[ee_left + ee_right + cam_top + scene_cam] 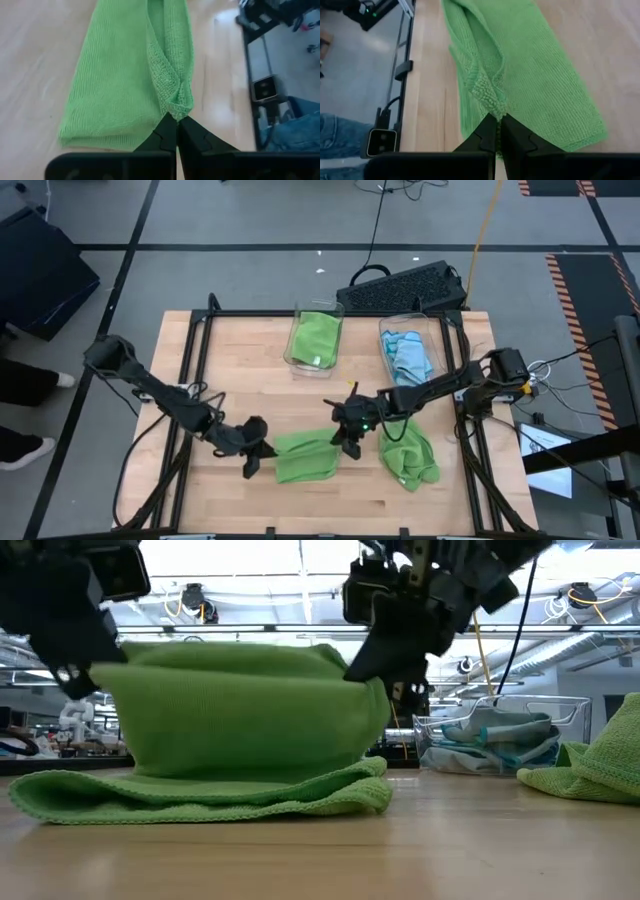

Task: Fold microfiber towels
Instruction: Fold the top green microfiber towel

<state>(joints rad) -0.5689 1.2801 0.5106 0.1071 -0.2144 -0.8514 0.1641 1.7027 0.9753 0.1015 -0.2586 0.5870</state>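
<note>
From above, the lime towel (305,456) lies on the counter (250,370), its long axis running between the left gripper (262,450) and right gripper (345,442). At counter level, its upper layer hangs lifted between them. Both wrist views show fingers (172,137) clamped on opposite corners.

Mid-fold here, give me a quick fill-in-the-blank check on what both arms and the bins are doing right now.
1. Both end effectors, left and right, are shut on the same ____ towel.
2. The clear bin at the table's far right holds ____ towels.
3. A second loose green towel lies on the table beside the ____ arm.

Missing words: green; blue; right
</note>
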